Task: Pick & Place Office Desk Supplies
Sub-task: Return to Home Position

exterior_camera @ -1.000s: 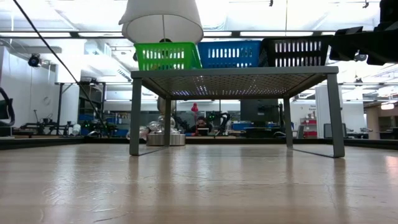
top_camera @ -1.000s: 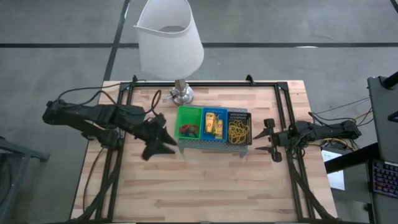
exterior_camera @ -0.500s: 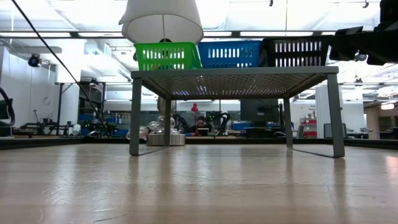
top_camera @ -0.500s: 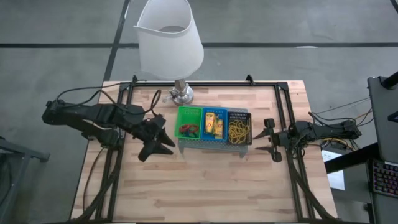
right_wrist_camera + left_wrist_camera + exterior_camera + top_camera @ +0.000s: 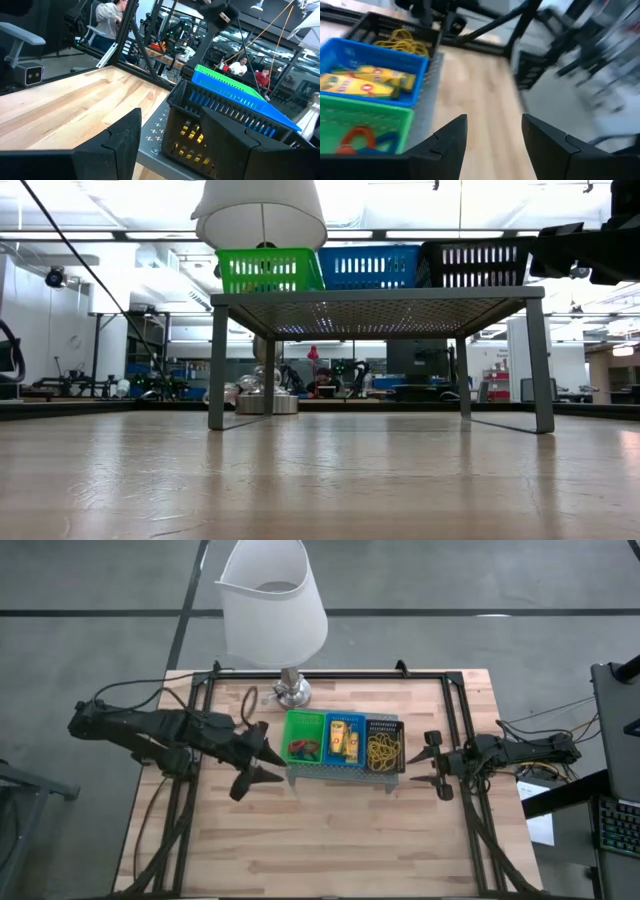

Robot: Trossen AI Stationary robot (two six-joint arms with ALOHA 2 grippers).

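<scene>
The wooden counter [image 5: 330,840] carries everything, and most of its near half lies bare. At its far edge stands the white-shaded lamp [image 5: 272,602], with its metal foot just behind the left end of the shelf. The grey mesh shelf [image 5: 380,298] stands on its legs at the middle of the counter, and the low view shows nothing beneath it. Three bins sit in a row on top of it, close side by side. The green bin [image 5: 268,270] is at the left, the blue bin [image 5: 368,267] in the middle and the black bin [image 5: 470,264] at the right.

The left claw [image 5: 495,117] hangs just left of the shelf, beside the green bin's end. It is spread wide and holds nothing, and its arm reaches in over the counter's left edge. The right claw [image 5: 429,762] waits near the shelf's right end, apart from the black bin. It is also wide and empty, and its arm comes in over the right edge.

The supplies are sorted. The yellow stubby sticks [image 5: 346,738] lie in the blue bin and the thin yellow-orange rubber bands [image 5: 382,748] in the black one. The red and blue loops [image 5: 303,749] are in the green bin, though the left wrist view is too smeared to count them.

By this showing the job is all but done. The high view shows no loose supply on the counter, and every bin is up on the shelf. What seems left is only for the arms to fold back to their rest places, and the left arm likely has farther to go. Nothing more looks to need gripping.
</scene>
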